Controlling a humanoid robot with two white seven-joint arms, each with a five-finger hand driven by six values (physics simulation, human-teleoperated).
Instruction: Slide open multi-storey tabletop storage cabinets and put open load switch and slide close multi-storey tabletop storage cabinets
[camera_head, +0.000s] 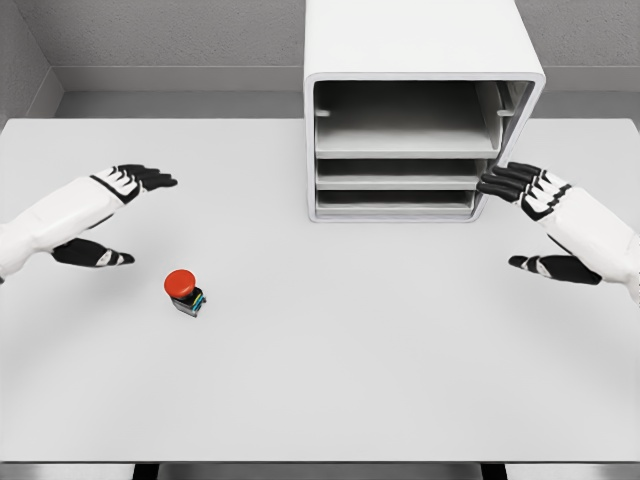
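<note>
A: While both sets of fingers are spread and hold nothing, where does each hand sit?

B: The left hand (112, 215) hovers over the left side of the tabletop (330, 400), thumb apart from the four extended fingers. The right hand (535, 215) hangs near the right edge, its fingertips (497, 183) just beside the lower right corner of the storage cabinet (420, 110); whether they touch it cannot be told.

A: And the load switch?

B: The load switch (185, 293) stands on the tabletop toward the left, nearer the front edge than the cabinet is, just right of and below the left thumb. It has a round red cap on a small dark body with coloured bits at its base.

A: How would it likely handle?

B: It looks small, rigid and light, so only a light squeezing force is called for. The domed cap may be slick and might depress; the squarer body beneath seems the safer hold, thumb on one side, fingers on the other.

A: The cabinet?

B: It sits at the back edge, right of the middle, a white shell with three tiers showing. The trays look stiff and probably slide on rails; a tray's front lip seems the place to pull.
</note>
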